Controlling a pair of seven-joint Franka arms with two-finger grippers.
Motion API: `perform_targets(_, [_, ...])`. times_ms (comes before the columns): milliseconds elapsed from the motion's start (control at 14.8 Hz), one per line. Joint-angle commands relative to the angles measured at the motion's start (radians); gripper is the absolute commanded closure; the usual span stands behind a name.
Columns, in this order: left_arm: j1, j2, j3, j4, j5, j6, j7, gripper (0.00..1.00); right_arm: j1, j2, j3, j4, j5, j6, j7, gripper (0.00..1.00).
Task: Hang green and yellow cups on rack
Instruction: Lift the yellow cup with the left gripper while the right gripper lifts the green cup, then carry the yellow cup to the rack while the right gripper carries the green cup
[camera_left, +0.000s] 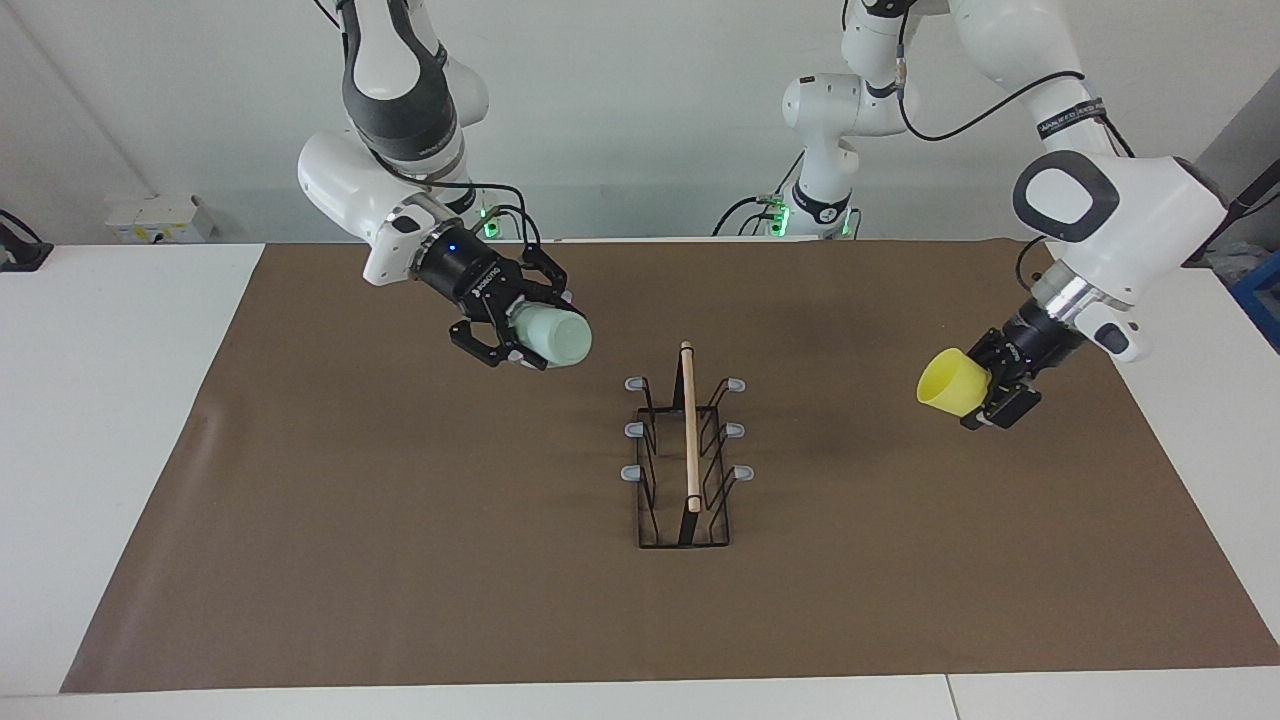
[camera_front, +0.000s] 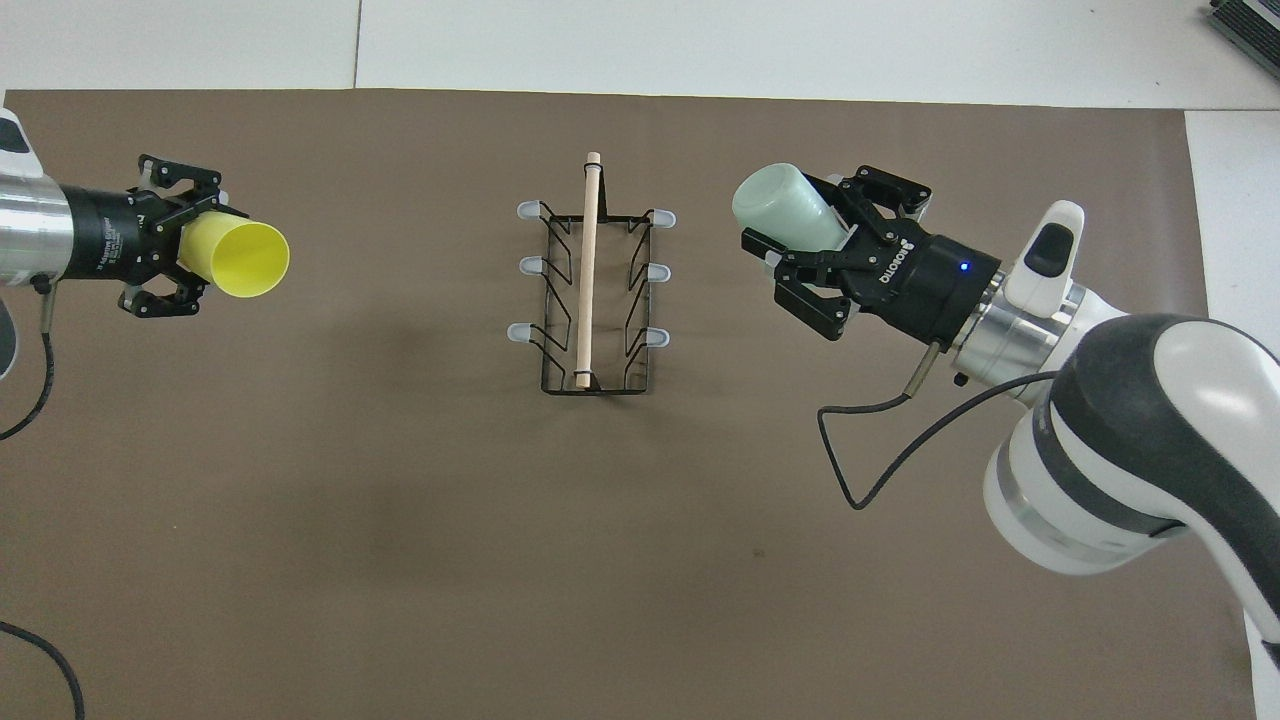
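Left gripper (camera_front: 190, 245) pinches the yellow cup (camera_front: 245, 259) above bare brown mat (camera_front: 400, 500) at its own end. The rack (camera_front: 590, 290) stands mid-table, open mat all round. Right gripper (camera_front: 815, 262) clamps the green cup (camera_front: 780, 207), raised beside the rack.

rack (camera_left: 685, 455): black wire, wooden rod | cups: smooth plastic | table cover (camera_left: 400, 560): matt brown

Mint green cup (camera_left: 552, 338), bright yellow cup (camera_left: 950, 384). Rack (camera_left: 684, 470) is black wire with a pale wood rod and grey caps, sitting on a brown mat (camera_left: 400, 560).
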Motion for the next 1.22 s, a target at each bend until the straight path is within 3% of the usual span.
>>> perform_targets(0, [0.021,-0.056,-0.107,-0.034,0.188,0.018,-0.070,1.00,0.016,-0.062,0.003,-0.073,0.173,-0.001,-0.129,1.00])
perform_targets(338, [0.057,-0.066,-0.309,-0.036,0.447,0.035,-0.238,1.00,0.056,-0.050,0.003,-0.105,0.482,-0.038,-0.396,1.00])
perform_targets(744, [0.042,-0.079,-0.462,-0.126,0.823,0.207,-0.550,1.00,0.084,-0.021,0.003,-0.169,0.675,-0.185,-0.584,1.00])
perform_targets(880, [0.039,-0.084,-0.493,-0.140,0.872,0.218,-0.617,1.00,0.087,-0.015,0.003,-0.195,0.738,-0.261,-0.598,1.00])
perform_targets(1150, [0.033,-0.092,-0.550,-0.201,1.156,0.239,-0.749,1.00,0.113,0.014,0.003,-0.267,0.818,-0.442,-0.598,1.00])
